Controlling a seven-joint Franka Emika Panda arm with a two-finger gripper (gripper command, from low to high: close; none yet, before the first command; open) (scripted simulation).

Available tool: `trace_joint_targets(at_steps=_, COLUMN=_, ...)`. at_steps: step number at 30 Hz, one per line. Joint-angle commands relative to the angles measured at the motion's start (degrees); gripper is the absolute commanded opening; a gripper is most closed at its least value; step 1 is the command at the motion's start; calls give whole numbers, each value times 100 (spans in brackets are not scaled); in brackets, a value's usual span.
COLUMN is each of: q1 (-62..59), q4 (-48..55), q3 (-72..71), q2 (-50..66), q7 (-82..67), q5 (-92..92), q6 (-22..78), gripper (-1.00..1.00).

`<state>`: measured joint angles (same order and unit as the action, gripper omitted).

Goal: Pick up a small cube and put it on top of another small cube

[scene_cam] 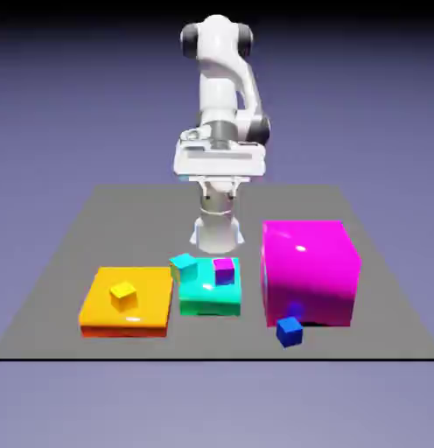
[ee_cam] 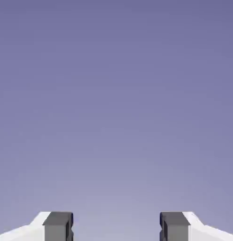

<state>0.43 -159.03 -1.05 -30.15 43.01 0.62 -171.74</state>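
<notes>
Several small cubes lie on the table in the exterior view. A yellow cube (scene_cam: 122, 296) sits on an orange slab (scene_cam: 102, 315). On a teal block (scene_cam: 207, 299) rests a purple cube (scene_cam: 224, 269), and a cyan cube (scene_cam: 184, 262) is at that block's far left corner. A blue cube (scene_cam: 290, 331) lies on the table in front of a big magenta block (scene_cam: 308, 271). My gripper (scene_cam: 219, 182) hangs high above the table, behind all the cubes and touching none. In the hand view the gripper (ee_cam: 116, 228) is open, with only backdrop between its grey fingertips (ee_cam: 58, 226).
The grey table (scene_cam: 72, 254) ends in a front edge just below the blue cube. The big magenta block stands tall at the exterior view's right, next to the teal block.
</notes>
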Motion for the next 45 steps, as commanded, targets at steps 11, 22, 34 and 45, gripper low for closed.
trace_joint_targets(at_steps=11, q1=-231, q4=1803, q3=-958, q2=2284, q7=508, q5=566, q6=2070, gripper=0)
trace_joint_targets(at_steps=22, q1=-461, q4=3605, q3=-1916, q2=4569, q7=1015, q5=1133, q6=4139, gripper=0)
trace_joint_targets(at_steps=34, q1=-690, q4=5393, q3=-2866, q2=6834, q7=1519, q5=1695, q6=6192, gripper=0)
trace_joint_targets(at_steps=45, q1=-629, q4=5275, q3=-2864, q2=6571, q7=1083, q5=1915, q6=6287, gripper=-100)
